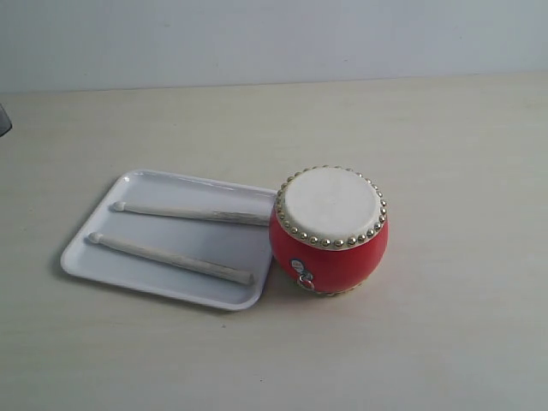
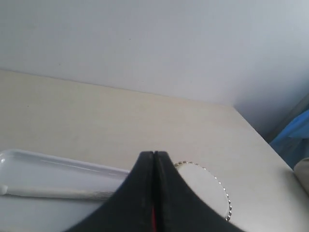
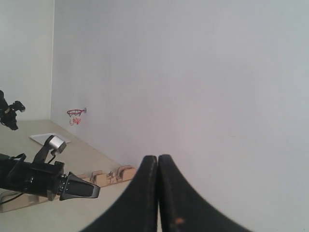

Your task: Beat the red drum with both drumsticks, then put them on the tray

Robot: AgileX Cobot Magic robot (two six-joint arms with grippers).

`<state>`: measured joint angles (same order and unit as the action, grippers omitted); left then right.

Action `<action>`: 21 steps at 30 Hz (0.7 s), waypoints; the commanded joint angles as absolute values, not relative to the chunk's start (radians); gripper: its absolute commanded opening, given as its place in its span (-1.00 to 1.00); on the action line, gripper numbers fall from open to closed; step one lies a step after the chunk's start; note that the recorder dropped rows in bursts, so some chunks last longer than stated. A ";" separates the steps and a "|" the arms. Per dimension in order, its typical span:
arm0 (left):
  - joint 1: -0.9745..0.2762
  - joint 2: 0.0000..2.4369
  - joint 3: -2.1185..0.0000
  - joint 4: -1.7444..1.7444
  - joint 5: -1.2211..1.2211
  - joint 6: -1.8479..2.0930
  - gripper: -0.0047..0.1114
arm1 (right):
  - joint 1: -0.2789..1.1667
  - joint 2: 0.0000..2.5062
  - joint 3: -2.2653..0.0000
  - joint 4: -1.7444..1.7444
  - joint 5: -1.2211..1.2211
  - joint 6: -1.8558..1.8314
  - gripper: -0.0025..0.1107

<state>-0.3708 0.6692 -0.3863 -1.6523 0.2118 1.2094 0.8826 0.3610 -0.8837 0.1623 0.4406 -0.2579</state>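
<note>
Drumsticks [image 1: 171, 258] are seen lying side by side in the tray [image 1: 128, 267], tips toward its left edge; the red drum [image 1: 330, 231] is set against its right edge. The left gripper [image 2: 153, 154] and right gripper [image 3: 158, 158] are closed, empty. Light, stiff, roll-prone sticks are judged best pinched mid-shaft.

A robotics lab: plain pale surface [image 1: 445, 342], bare white walls [image 3: 193, 72], and a black robot arm [image 3: 43, 180] carrying a camera.

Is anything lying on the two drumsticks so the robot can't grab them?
Nothing visible does. Both drumsticks lie uncovered in the tray; the red drum stands beside it.
</note>
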 commanded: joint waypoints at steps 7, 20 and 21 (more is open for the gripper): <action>-0.368 0.647 -0.356 -0.440 0.000 -0.126 -0.92 | 0.882 0.360 -0.880 0.167 0.431 -0.259 -0.96; -0.368 0.366 -0.112 -0.109 -0.091 -0.041 -0.92 | 0.882 0.360 -0.880 0.167 0.431 -0.259 -0.96; -0.368 0.347 -0.103 -0.109 -0.089 -0.026 -0.92 | 0.882 0.360 -0.880 0.167 0.431 -0.259 -0.96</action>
